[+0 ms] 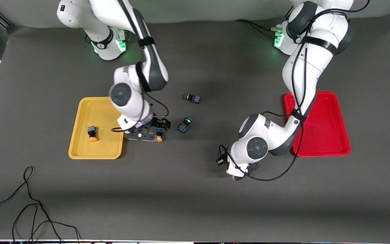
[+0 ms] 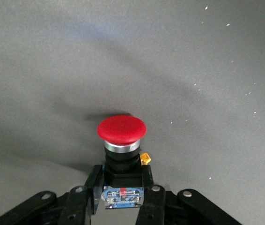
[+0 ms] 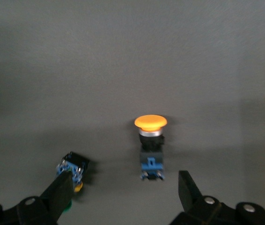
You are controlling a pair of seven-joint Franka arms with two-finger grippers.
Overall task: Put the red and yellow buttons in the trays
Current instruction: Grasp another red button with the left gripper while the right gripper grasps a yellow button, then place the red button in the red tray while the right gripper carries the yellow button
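A red button [image 2: 121,130] sits between the fingers of my left gripper [image 2: 122,177], which is shut on its dark body. That hand is low over the mat beside the red tray [image 1: 330,132]; in the front view the wrist hides the button. My right gripper [image 3: 125,180] stands open beside the yellow tray [image 1: 104,146]. A yellow button [image 3: 150,140] lies just ahead of its fingers, untouched, also seen as an orange-capped button [image 1: 159,135] in the front view. A second yellow button [image 1: 92,134] lies inside the yellow tray. The red tray holds nothing.
Two green-capped buttons lie mid-table: one [image 1: 185,124] close to my right gripper, showing next to one finger as a green-capped button [image 3: 71,168], another [image 1: 192,98] farther from the front camera. A loose black cable [image 1: 29,206] lies at the near edge.
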